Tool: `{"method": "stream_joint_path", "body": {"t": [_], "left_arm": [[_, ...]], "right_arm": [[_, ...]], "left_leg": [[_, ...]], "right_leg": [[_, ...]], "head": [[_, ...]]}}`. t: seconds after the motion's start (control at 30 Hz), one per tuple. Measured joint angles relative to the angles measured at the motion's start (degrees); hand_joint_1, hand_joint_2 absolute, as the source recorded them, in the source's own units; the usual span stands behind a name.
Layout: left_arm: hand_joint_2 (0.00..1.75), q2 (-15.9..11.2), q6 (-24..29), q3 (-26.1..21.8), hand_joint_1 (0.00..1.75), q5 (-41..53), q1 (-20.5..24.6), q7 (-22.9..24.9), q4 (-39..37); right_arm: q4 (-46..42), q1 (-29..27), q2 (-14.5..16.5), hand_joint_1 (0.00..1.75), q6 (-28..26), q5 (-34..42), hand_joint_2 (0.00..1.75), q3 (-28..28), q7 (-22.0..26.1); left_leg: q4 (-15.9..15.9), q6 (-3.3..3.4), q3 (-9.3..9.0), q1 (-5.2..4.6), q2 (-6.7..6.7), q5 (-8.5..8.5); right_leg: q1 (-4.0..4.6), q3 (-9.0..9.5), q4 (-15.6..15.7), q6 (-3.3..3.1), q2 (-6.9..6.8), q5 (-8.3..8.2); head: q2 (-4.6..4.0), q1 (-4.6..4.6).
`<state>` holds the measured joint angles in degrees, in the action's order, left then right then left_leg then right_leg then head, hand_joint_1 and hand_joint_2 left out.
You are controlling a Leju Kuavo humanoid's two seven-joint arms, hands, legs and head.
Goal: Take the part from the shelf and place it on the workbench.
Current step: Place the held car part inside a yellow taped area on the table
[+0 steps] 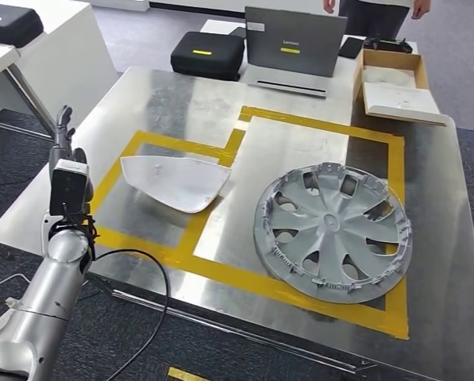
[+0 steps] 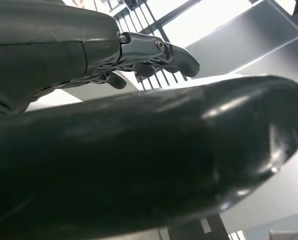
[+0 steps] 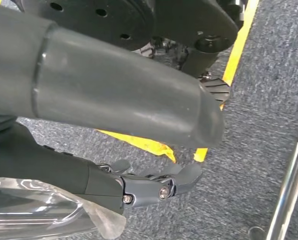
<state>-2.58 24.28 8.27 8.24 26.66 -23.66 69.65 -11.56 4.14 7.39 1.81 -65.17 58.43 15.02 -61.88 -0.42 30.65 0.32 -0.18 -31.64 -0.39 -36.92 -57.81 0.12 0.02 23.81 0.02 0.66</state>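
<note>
The white curved part (image 1: 174,181) lies flat on the metal workbench (image 1: 162,103), inside the left yellow-taped field. My left hand (image 1: 63,135) is raised beside the bench's left edge, a short way left of the part and not touching it. Its fingers (image 2: 166,52) stand apart from the thick thumb (image 2: 147,150) with nothing between them. My right hand (image 3: 132,145) hangs low over the grey carpet; its fingers (image 3: 158,187) are stretched out away from the thumb and hold nothing.
A grey hubcap (image 1: 333,230) lies in the right taped field. At the bench's far edge are a laptop (image 1: 291,48), a black case (image 1: 207,54) and an open cardboard box (image 1: 396,83); a person (image 1: 371,12) stands behind. A black cable (image 1: 156,302) hangs by my left arm.
</note>
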Motion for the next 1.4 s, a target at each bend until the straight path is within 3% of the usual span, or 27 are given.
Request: {"method": "stream_joint_path", "body": {"t": [0.07,0.17,0.23,0.3,0.33,0.37,0.4,0.43,0.47,0.53,0.6,0.67,0.7,0.77,0.83,0.87,0.9,0.93,1.0,1.07,1.1,1.17,1.23,1.27,1.33,1.37,1.4], "left_arm": [[0.00,0.0,1.2,-0.4,0.00,0.0,-0.4,-0.1,1.0],[0.00,-0.1,2.6,-1.0,0.00,-0.2,-1.8,-0.5,2.3],[0.00,-0.1,3.2,-1.3,0.00,-0.4,-2.4,-0.9,3.1],[0.00,-0.1,3.5,-1.6,0.00,-0.6,-2.9,-1.1,3.9],[0.00,-0.1,3.6,-1.7,0.00,-0.7,-3.3,-1.2,4.2],[0.00,-0.1,3.6,-1.8,0.00,-0.7,-3.6,-1.2,4.5],[0.00,-0.1,3.6,-1.8,0.00,-0.7,-4.0,-1.2,4.6],[0.00,-0.1,3.7,-1.8,0.00,-0.7,-4.2,-1.3,4.8],[0.00,-0.1,3.7,-1.9,0.00,-0.7,-4.4,-1.3,5.0],[0.00,-0.1,3.9,-2.0,0.00,-0.7,-4.7,-1.6,5.6],[0.00,-0.1,4.0,-2.1,0.00,-0.8,-4.8,-1.8,6.3],[0.00,-0.1,3.9,-2.2,0.00,-1.2,-5.2,-1.9,6.9],[0.00,-0.1,3.8,-2.2,0.00,-1.4,-5.5,-1.9,7.2],[0.00,-0.1,3.5,-2.2,0.00,-1.9,-6.0,-1.9,7.9],[0.00,-0.1,3.1,-2.1,0.00,-2.4,-6.6,-1.9,8.6],[0.00,-0.1,3.0,-2.1,0.00,-2.5,-7.0,-1.9,9.1],[0.00,-0.1,2.9,-2.1,0.00,-2.6,-7.3,-1.9,9.5],[0.00,-0.1,2.9,-2.1,0.00,-2.6,-7.6,-1.9,10.0],[0.00,0.0,2.9,-2.0,0.00,-2.6,-7.8,-1.9,11.1],[0.00,0.0,2.9,-2.0,0.00,-2.6,-7.9,-1.9,12.3],[0.00,0.0,2.9,-1.9,0.00,-2.6,-8.0,-1.9,12.7],[0.00,0.1,2.9,-1.9,0.00,-2.6,-8.3,-1.9,13.3],[0.00,0.1,2.9,-1.8,0.00,-2.6,-8.4,-1.9,13.8],[0.00,0.2,2.9,-1.7,0.00,-2.6,-8.5,-1.9,14.0],[0.00,0.2,3.0,-1.6,0.00,-2.5,-8.7,-1.9,14.6],[0.00,0.2,3.1,-1.6,0.00,-2.3,-8.8,-2.0,14.8],[0.00,0.2,3.3,-1.5,0.00,-2.0,-9.1,-2.0,15.0]], "right_arm": [[0.0,0.0,0.0,0.00,-0.1,0.0,0.00,0.0,0.0],[0.0,-0.2,0.0,0.00,-0.2,0.1,0.00,0.0,0.0],[0.0,-0.3,0.0,0.00,-0.2,0.1,0.00,0.0,0.0],[0.0,-0.3,0.0,0.00,-0.3,0.1,0.00,0.0,0.1],[0.0,-0.3,0.0,0.00,-0.3,0.1,0.00,0.0,0.1],[0.0,-0.3,0.0,0.00,-0.3,0.1,0.00,0.0,0.1],[0.0,-0.3,0.0,0.00,-0.3,0.1,0.00,0.0,0.1],[0.0,-0.3,0.0,0.00,-0.3,0.1,0.00,0.0,0.1],[0.0,-0.2,0.0,0.00,-0.4,0.1,0.00,0.0,0.1],[0.0,0.0,-0.1,0.00,-0.4,0.1,0.00,0.0,0.1],[-0.1,0.1,-0.1,0.00,-0.4,0.1,0.00,0.0,0.1],[-0.1,0.0,-0.1,0.00,-0.5,0.1,0.00,0.0,0.1],[-0.1,0.0,-0.1,0.00,-0.5,0.2,0.00,0.0,0.0],[-0.1,0.0,-0.1,0.00,-0.5,0.3,0.00,0.0,0.0],[-0.1,0.0,-0.1,0.00,-0.5,0.4,0.00,0.0,-0.1],[-0.1,0.0,-0.1,0.00,-0.5,0.5,0.00,0.1,0.0],[-0.1,-0.1,-0.1,0.00,-0.6,0.5,0.00,0.1,0.0],[-0.1,-0.1,-0.1,0.00,-0.6,0.6,0.00,0.1,0.0],[-0.1,-0.1,-0.1,0.00,-0.7,0.7,0.00,0.2,0.0],[-0.1,-0.1,-0.1,0.00,-0.7,0.7,0.00,0.2,0.0],[-0.1,-0.1,-0.1,0.00,-0.8,0.7,0.00,0.2,0.0],[-0.1,-0.2,-0.1,0.00,-0.8,0.8,0.00,0.2,0.0],[-0.1,-0.4,-0.1,0.00,-0.9,0.8,0.00,0.2,0.0],[-0.1,-0.5,-0.1,0.00,-0.9,0.9,0.00,0.2,0.0],[-0.1,-0.5,-0.1,0.00,-0.9,0.9,0.00,0.3,0.0],[-0.1,-0.4,-0.1,0.00,-0.9,0.9,0.00,0.3,0.0],[-0.1,-0.4,-0.1,0.00,-0.9,1.0,0.00,0.3,0.0]], "left_leg": [[4.5,0.46,-2.36,-0.26,-0.03,0.93],[5.0,1.57,-1.66,-0.55,0.08,2.21],[5.4,2.37,-0.56,-0.33,0.26,3.55],[5.3,2.79,0.96,-0.30,0.32,4.76],[5.3,2.83,1.79,-0.37,0.32,5.37],[5.3,2.82,2.58,-0.44,0.33,5.95],[5.2,2.78,3.34,-0.51,0.33,6.50],[5.2,2.71,4.02,-0.55,0.33,7.02],[5.2,2.59,4.55,-0.57,0.31,7.51],[5.0,2.16,5.35,-0.70,0.29,8.42],[5.0,1.54,5.72,-0.71,0.33,9.39],[5.0,0.87,5.94,-0.56,0.29,9.97],[4.5,0.53,6.28,-0.50,0.23,9.14],[0.3,-0.09,7.69,-0.30,0.11,4.40],[-7.4,-0.55,9.29,-0.05,0.11,-1.05],[-10.4,-0.70,9.46,0.04,0.10,-2.11],[-11.7,-0.79,8.88,0.11,0.10,-1.90],[-10.8,-0.82,7.34,0.18,0.10,-0.73],[-4.0,-0.73,1.95,0.30,0.10,1.36],[2.9,-0.25,-2.50,0.15,0.01,1.10],[4.6,0.12,-3.31,-0.04,-0.03,0.68],[5.1,1.11,-2.78,-0.26,0.06,1.32],[5.3,2.17,-1.57,-0.19,0.30,2.62],[5.4,2.55,-0.69,-0.10,0.41,3.40],[5.3,2.88,1.24,-0.17,0.45,4.91],[5.3,2.89,2.25,-0.23,0.45,5.65],[5.3,2.85,3.20,-0.28,0.45,6.35]], "right_leg": [[0.05,-0.39,0.0,0.57,-0.03,-0.77],[-0.21,-0.77,0.4,1.65,0.01,-1.56],[-0.26,-2.13,-2.2,2.18,0.05,1.64],[-0.29,-4.33,-9.3,2.50,0.02,7.54],[-0.31,-5.05,-13.2,2.61,0.01,9.60],[-0.30,-5.14,-15.8,2.64,0.02,10.43],[-0.27,-4.19,-16.3,2.60,0.02,10.02],[-0.23,-2.15,-14.7,2.46,0.02,8.76],[-0.17,0.88,-11.1,2.25,0.03,7.40],[0.05,7.47,-2.1,1.78,0.06,6.68],[0.33,10.38,2.6,1.42,0.07,7.37],[0.36,9.87,3.1,0.74,-0.09,6.76],[0.28,9.40,3.2,0.24,-0.23,6.21],[0.12,8.36,3.4,-0.61,-0.47,4.78],[0.23,6.79,3.2,-0.86,-0.49,3.45],[0.28,5.90,3.0,-0.82,-0.50,2.86],[0.31,4.94,2.7,-0.74,-0.50,2.33],[0.32,3.99,2.4,-0.61,-0.50,1.86],[0.35,2.27,1.5,-0.22,-0.49,1.12],[0.44,1.13,0.7,0.35,-0.44,0.41],[0.43,0.80,0.5,0.68,-0.42,-0.03],[0.24,0.40,0.5,1.35,-0.38,-0.86],[0.06,-0.73,-0.8,1.91,-0.25,1.24],[0.01,-1.68,-3.1,2.12,-0.18,3.92],[0.00,-3.74,-10.6,2.42,-0.12,9.94],[-0.01,-4.31,-14.2,2.49,-0.12,11.64],[0.00,-4.22,-16.5,2.49,-0.12,11.94]], "head": [[0.00,0.05],[0.00,0.07],[0.00,0.19],[0.00,0.29],[0.00,0.29],[0.00,0.28],[0.00,0.28],[0.00,0.27],[0.00,0.28],[0.00,0.23],[0.00,0.19],[0.00,0.24],[0.00,0.15],[0.00,-0.12],[0.00,-0.33],[0.00,-0.33],[0.00,-0.33],[0.00,-0.33],[0.00,-0.34],[0.00,-0.28],[0.00,-0.31],[0.00,-0.37],[0.00,-0.32],[0.00,-0.28],[0.00,-0.15],[0.00,-0.16],[0.00,-0.18]]}}
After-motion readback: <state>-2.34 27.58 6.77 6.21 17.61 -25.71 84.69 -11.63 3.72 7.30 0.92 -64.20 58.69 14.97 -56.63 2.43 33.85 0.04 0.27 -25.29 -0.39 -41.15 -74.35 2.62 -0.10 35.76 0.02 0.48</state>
